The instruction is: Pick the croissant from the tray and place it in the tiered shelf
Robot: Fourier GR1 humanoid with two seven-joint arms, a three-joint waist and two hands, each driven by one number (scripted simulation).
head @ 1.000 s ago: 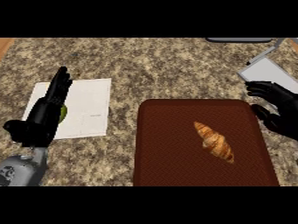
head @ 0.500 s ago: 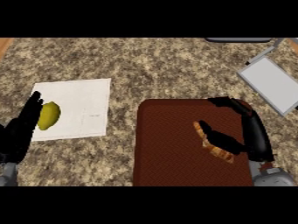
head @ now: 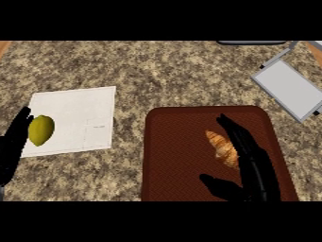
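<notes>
Croissant lay on brown tray. Right hand stretched open beside it, grasping nothing. Left hand open by lemon on white sheet. Tiered shelf upper right. No readable writing.

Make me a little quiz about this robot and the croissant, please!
1. True or false: the croissant lies on the brown tray.
2. Which hand is over the tray beside the croissant? A) the right hand B) the left hand C) both
3. Fill in: the yellow lemon sits on the white ____.

Key: 1 true. 2 A; its fingers lie straight along the croissant's right side, not curled round it. The left hand rests open at the view's left edge. 3 sheet. The grey tiered shelf stands at the upper right, with nothing seen on it.
</notes>
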